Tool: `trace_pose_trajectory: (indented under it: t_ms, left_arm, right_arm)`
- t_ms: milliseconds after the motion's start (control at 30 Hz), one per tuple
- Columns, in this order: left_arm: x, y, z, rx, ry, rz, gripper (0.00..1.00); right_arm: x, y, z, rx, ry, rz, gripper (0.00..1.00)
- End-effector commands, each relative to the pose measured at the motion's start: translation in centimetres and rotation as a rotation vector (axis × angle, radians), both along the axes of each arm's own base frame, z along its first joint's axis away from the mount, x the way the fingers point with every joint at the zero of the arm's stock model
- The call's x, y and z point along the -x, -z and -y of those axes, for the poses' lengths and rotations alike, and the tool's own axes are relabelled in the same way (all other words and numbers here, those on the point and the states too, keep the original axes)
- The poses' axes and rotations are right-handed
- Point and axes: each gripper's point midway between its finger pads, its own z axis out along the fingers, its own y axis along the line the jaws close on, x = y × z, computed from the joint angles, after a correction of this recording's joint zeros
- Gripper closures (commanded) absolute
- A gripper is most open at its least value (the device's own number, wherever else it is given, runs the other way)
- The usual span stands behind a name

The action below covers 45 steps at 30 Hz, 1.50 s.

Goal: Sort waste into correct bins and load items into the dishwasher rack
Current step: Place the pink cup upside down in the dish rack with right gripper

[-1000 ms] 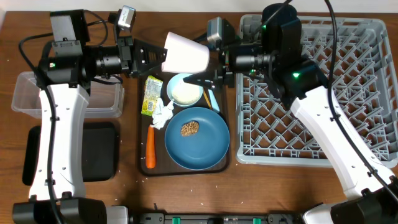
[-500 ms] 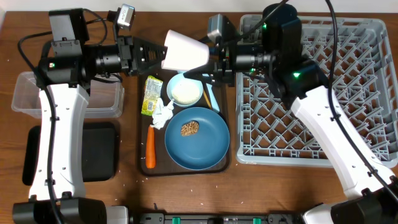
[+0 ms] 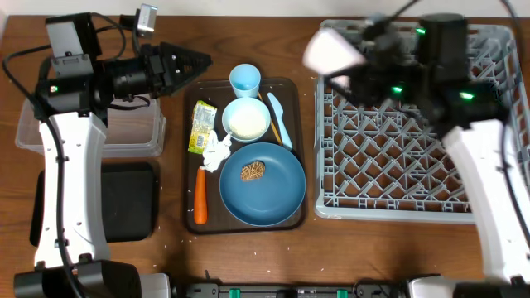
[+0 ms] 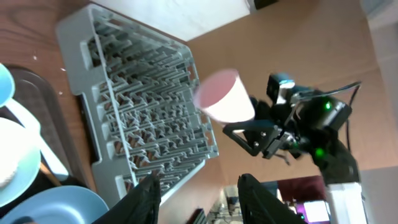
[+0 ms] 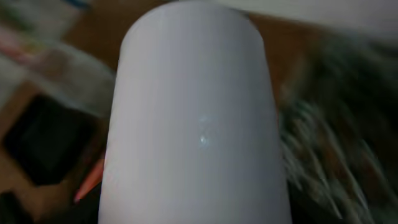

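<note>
- Overhead view: the right claw (image 3: 354,73), blurred, is closed on a pale pink plastic cup (image 3: 331,51). It holds the cup on its side in the air above the upper left corner of the large square grey plastic dishwasher rack (image 3: 414,165), which fills the right of the frame.
- Left wrist view: the pink cup shows at centre frame, gripped at one end by the right claw, with the rack to its left.
- Right wrist view: the pink cup fills the middle of the frame, and everything around it is blurred.
- The left claw (image 3: 195,60) sits in the upper left of the overhead frame and points right, above the brown wooden counter (image 3: 248,257). In the left wrist view its two dark fingers (image 4: 144,200) stand apart at the bottom edge with nothing between them, so it is open and empty.
- A dark brown serving tray (image 3: 189,232) lies at centre frame. At its top stands a light blue cup (image 3: 244,80). Below that is a white bowl with a pale blue rim (image 3: 246,120), with a light blue utensil (image 3: 279,120) just to its right.
- A large dark blue plate (image 3: 262,194) fills the tray's lower half, with a single piece of brown food on it.
- Along the tray's left side, from top to bottom, lie a yellow-green printed wrapper (image 3: 201,127), a crumpled white tissue (image 3: 217,151) and a small orange carrot (image 3: 199,194).
- A clear rectangular plastic box (image 3: 132,132) lies at the left, partly under the left arm. A shallow black rectangular tray (image 3: 128,203) lies just below it.
</note>
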Motion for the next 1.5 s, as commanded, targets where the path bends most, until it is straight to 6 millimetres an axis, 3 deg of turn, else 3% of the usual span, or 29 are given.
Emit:
trace_pose_trajectory:
  t_ms: [0,167,267,533,833,1133,1200,1267,1367,1467]
  left_arm:
    - [-0.2,-0.2,-0.2,-0.014,-0.014,0.013,0.57]
    - [-0.5,0.2,-0.5,-0.034,-0.036,0.009,0.57]
    - [-0.6,0.3,-0.6,-0.043,-0.045,0.007,0.57]
    - [-0.7,0.3,-0.6,-0.043,-0.045,0.007,0.57]
    - [-0.6,0.3,-0.6,-0.043,-0.045,0.007,0.57]
    - [-0.6,0.3,-0.6,-0.043,-0.045,0.007,0.56]
    - [-0.7,0.4,-0.6,-0.044,-0.046,0.007,0.56]
    - [-0.9,0.7,-0.8,-0.061,-0.063,0.001,0.55]
    - [-1.4,1.7,-1.4,-0.11,-0.115,-0.031,0.44]
    - [-2.0,4.2,-2.5,-0.242,-0.204,-0.077,0.37]
  right_arm:
    - [1.1,-0.3,7.5,0.117,0.325,-0.061,0.48]
    - [5.5,2.3,14.8,0.159,0.585,-0.294,0.47]
    - [7.6,3.6,17.7,0.154,0.677,-0.404,0.46]
    - [11.0,7.4,21.6,0.247,0.766,-0.648,0.48]
    - [9.3,12.3,23.2,0.3,0.764,-0.801,0.47]
    - [8.5,16.8,21.7,0.231,0.668,-0.97,0.41]
    - [8.5,17.1,21.6,0.232,0.665,-0.978,0.26]
    - [8.2,17.0,21.7,0.233,0.668,-0.96,0.01]
    - [7.5,15.9,21.9,0.232,0.679,-0.91,0.01]
    - [6.8,13.3,21.8,0.228,0.688,-0.816,0.01]
